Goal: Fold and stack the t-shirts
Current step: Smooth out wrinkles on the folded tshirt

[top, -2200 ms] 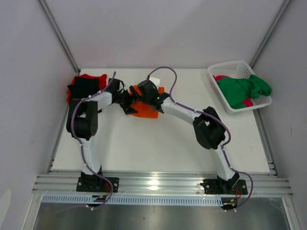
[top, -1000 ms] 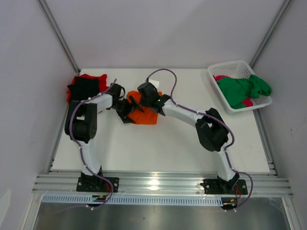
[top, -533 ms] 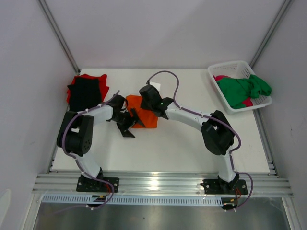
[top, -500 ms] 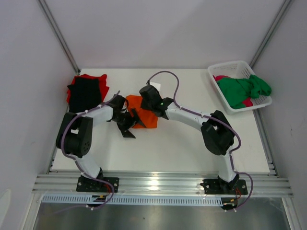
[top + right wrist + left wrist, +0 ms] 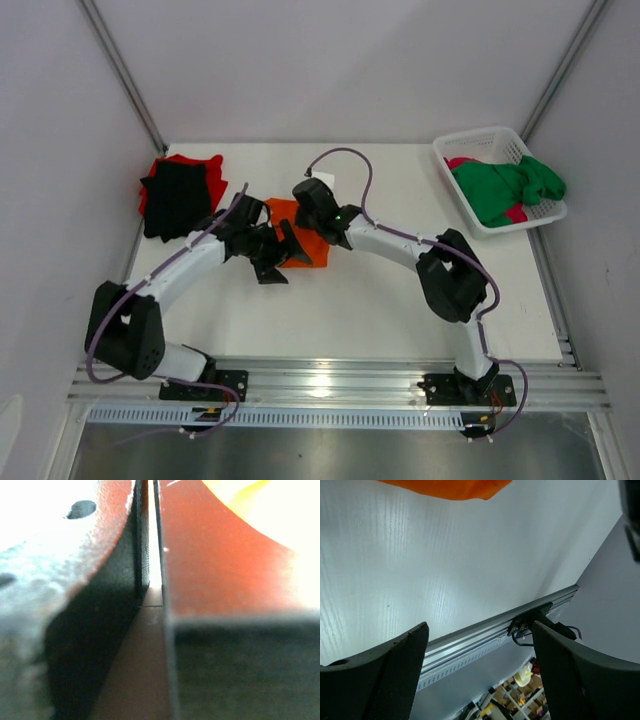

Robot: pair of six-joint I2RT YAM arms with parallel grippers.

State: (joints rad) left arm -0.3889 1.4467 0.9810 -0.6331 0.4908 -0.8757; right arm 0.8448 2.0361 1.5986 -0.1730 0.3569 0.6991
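A folded bright orange t-shirt [image 5: 314, 246] lies flat near the middle of the table. My right gripper [image 5: 306, 214] is shut and hovers over its far part; in the right wrist view its jaws [image 5: 150, 580] meet with orange cloth [image 5: 240, 500] close behind. My left gripper [image 5: 280, 258] stands open at the shirt's near-left edge, holding nothing. The left wrist view shows the fingers [image 5: 375, 675] wide apart over bare table, with the orange edge [image 5: 445, 487] at the top. A folded black t-shirt [image 5: 178, 195] lies on a red one [image 5: 200, 163] at the far left.
A white lattice basket [image 5: 480, 135] stands at the far right corner with a green t-shirt [image 5: 505, 190] and a pink one [image 5: 462, 162] heaped in it. An aluminium rail [image 5: 330, 385] runs along the table's near edge. Walls close in on both sides.
My left arm has swung its elbow down toward the near-left corner, and its open gripper has drawn back off the orange shirt toward the front. The right gripper has stayed over the shirt.
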